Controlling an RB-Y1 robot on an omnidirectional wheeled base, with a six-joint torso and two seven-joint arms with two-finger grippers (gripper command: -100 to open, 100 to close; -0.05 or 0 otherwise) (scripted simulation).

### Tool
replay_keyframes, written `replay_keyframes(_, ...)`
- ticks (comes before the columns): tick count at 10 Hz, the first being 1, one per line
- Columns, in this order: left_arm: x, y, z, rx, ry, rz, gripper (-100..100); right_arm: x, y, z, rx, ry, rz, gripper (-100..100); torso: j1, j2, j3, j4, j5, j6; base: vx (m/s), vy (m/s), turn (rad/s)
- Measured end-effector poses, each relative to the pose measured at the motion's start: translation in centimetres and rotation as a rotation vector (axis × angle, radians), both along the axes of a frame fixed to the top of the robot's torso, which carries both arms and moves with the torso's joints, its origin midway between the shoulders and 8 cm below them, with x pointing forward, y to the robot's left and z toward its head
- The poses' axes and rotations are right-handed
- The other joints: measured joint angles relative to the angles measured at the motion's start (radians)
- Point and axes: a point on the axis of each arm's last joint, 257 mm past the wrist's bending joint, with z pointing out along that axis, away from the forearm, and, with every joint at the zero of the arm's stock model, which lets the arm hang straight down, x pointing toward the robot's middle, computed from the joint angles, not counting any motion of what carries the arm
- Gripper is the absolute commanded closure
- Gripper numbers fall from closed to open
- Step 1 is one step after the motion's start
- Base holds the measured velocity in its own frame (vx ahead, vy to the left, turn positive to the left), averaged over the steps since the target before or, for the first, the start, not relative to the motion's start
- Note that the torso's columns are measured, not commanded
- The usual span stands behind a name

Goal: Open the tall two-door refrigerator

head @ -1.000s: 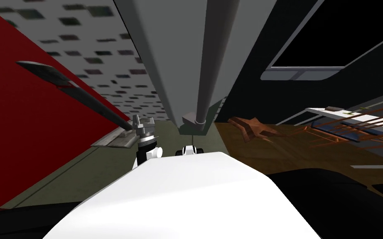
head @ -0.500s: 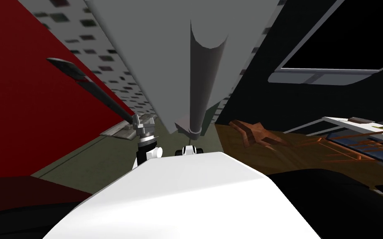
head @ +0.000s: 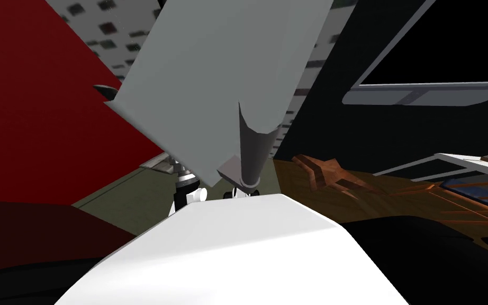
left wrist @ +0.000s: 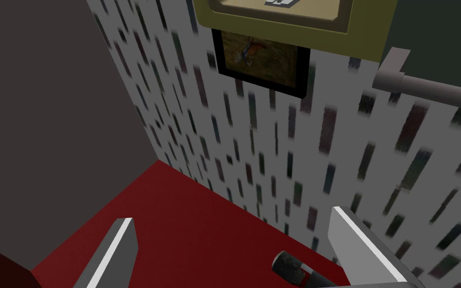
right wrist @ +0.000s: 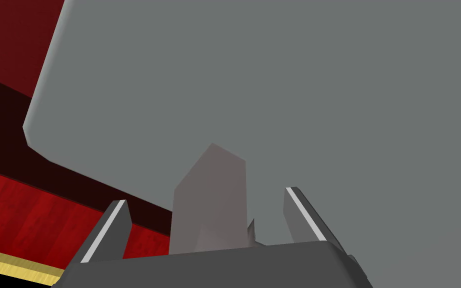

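The refrigerator's grey door (head: 222, 69) stands swung out in front of me, its broad face turned towards me and to the right. A dark grey bar handle (head: 253, 148) runs down it to a mount just above my chest. My right gripper (head: 242, 191) sits right under that mount. In the right wrist view the gripper (right wrist: 204, 196) is open, with the handle's block (right wrist: 212, 225) between its fingers (right wrist: 299, 215) and a gap on each side. The grey door (right wrist: 299, 90) rises behind it. My left gripper (left wrist: 230, 215) is open and holds nothing; the left arm (head: 187, 185) stands beside the door's lower edge.
A red wall (head: 36, 106) closes the left side, with a speckled wall (head: 105, 42) behind the door. A brown chair (head: 322, 169) stands on the wooden floor to the right. Further right is a black area (head: 449, 42).
The door has swung out further towards me and to the left, hiding much of the speckled wall. My head view has shifted with it. The left arm holds its place.
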Motion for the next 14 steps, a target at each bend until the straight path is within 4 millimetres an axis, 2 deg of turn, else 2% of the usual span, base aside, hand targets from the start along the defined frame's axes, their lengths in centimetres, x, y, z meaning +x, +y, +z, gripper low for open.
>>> replay_keyframes(2, 0.0, 0.0, 0.0, 0.000, 0.000, 0.000, 0, 0.0, 0.9, 0.8, -0.003, -0.007, 0.005, -100, 0.008, -0.003, -0.001, -0.001, 0.004, -0.002, -0.004, 0.008, -0.020)
replay_keyframes(5, 0.0, 0.0, 0.0, 0.000, 0.000, 0.000, 0, 0.2, 2.1, 1.8, -0.010, -0.010, 0.013, -100, -0.009, 0.004, 0.002, 0.002, -0.002, -0.001, 0.001, -0.013, -0.013)
replay_keyframes(14, 0.0, 0.0, 0.0, 0.000, 0.000, 0.000, 0, 0.8, 5.0, 4.1, -0.009, -0.008, 0.025, -100, -0.005, 0.006, 0.002, 0.003, 0.000, -0.001, -0.004, -0.027, -0.013)
